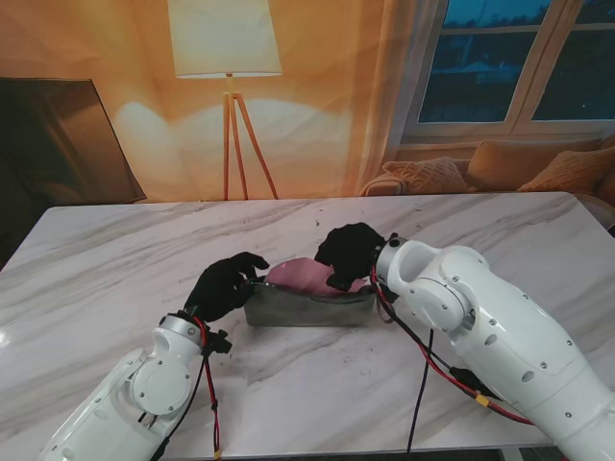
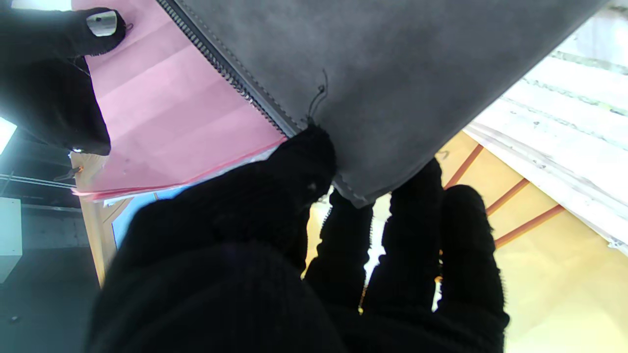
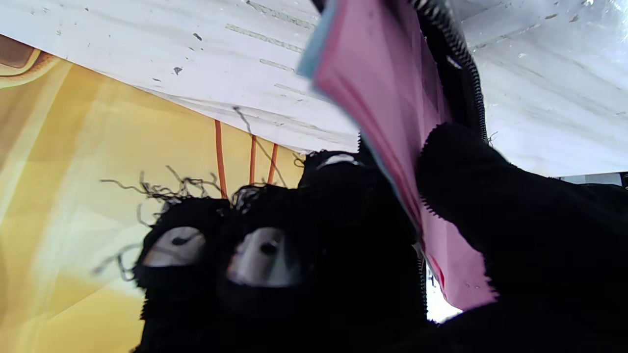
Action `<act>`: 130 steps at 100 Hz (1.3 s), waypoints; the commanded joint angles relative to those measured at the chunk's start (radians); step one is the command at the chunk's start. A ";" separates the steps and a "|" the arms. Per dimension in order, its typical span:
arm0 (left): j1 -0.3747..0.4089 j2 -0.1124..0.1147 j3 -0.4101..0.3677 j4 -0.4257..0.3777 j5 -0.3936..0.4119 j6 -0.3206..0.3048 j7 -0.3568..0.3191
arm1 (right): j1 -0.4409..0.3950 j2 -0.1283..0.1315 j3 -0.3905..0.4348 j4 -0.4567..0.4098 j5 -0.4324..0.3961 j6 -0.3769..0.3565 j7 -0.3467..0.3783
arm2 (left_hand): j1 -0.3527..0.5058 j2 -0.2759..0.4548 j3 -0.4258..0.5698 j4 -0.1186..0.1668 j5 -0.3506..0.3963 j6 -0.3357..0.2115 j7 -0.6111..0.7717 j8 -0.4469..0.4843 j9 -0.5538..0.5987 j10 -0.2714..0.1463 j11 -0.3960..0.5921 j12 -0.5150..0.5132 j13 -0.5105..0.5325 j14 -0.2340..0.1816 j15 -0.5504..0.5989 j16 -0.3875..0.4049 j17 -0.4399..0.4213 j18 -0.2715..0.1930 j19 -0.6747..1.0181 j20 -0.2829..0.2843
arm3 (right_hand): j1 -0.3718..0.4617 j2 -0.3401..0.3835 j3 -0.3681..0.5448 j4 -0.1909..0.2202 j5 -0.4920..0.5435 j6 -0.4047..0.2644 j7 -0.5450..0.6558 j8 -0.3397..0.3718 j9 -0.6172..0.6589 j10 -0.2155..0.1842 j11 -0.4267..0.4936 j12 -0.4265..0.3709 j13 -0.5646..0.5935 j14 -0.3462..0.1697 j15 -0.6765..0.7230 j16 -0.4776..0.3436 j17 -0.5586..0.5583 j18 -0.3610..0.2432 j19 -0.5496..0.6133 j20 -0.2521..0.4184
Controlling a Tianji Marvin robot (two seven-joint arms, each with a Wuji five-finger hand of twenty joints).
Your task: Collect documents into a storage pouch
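Two hands share the work: the left hand pinches the grey pouch corner, holding its mouth open mid-table, while the right hand grips pink documents, feeding them inside.

Left hand apparently partly open, right hand nearly closed.

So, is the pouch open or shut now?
Open. The zipper is parted in the left wrist view, and the pink papers stick out of the pouch, pinched by the right hand; the left hand holds its corner.
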 commanded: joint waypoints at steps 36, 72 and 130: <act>-0.012 -0.009 0.014 0.013 -0.012 0.001 -0.008 | -0.032 -0.022 -0.018 0.062 0.013 0.065 -0.098 | 0.073 0.004 -0.023 0.010 0.099 -0.048 0.178 0.027 0.099 -0.008 0.023 0.027 0.088 0.026 0.064 0.023 0.034 -0.034 0.083 0.034 | -0.175 0.030 -0.086 0.065 -0.008 0.023 -0.175 0.087 -0.078 0.087 -0.041 -0.021 -0.079 -0.072 -0.086 -0.017 -0.098 0.002 -0.005 -0.025; -0.012 -0.011 0.019 0.011 -0.017 0.011 -0.005 | -0.081 -0.039 0.023 0.065 0.086 0.108 -0.168 | 0.073 0.003 -0.022 0.012 0.096 -0.053 0.209 0.012 0.101 -0.009 0.027 0.027 0.088 0.027 0.067 0.022 0.031 -0.035 0.085 0.034 | -0.227 0.062 -0.119 0.181 -0.108 -0.005 -0.369 0.235 -0.336 0.091 -0.236 -0.101 -0.329 0.004 -0.366 -0.031 -0.265 0.039 -0.194 -0.007; -0.007 -0.014 0.017 0.003 -0.025 0.021 0.006 | -0.116 -0.084 0.042 0.123 0.167 0.130 -0.380 | 0.070 0.006 -0.024 0.009 0.095 -0.054 0.224 -0.002 0.100 -0.014 0.028 0.024 0.081 0.028 0.062 0.016 0.026 -0.036 0.080 0.030 | 0.142 0.073 -0.089 0.000 -0.037 -0.125 -0.008 0.005 -0.131 0.085 -0.150 -0.104 -0.137 -0.021 -0.278 -0.031 -0.087 0.004 -0.061 -0.034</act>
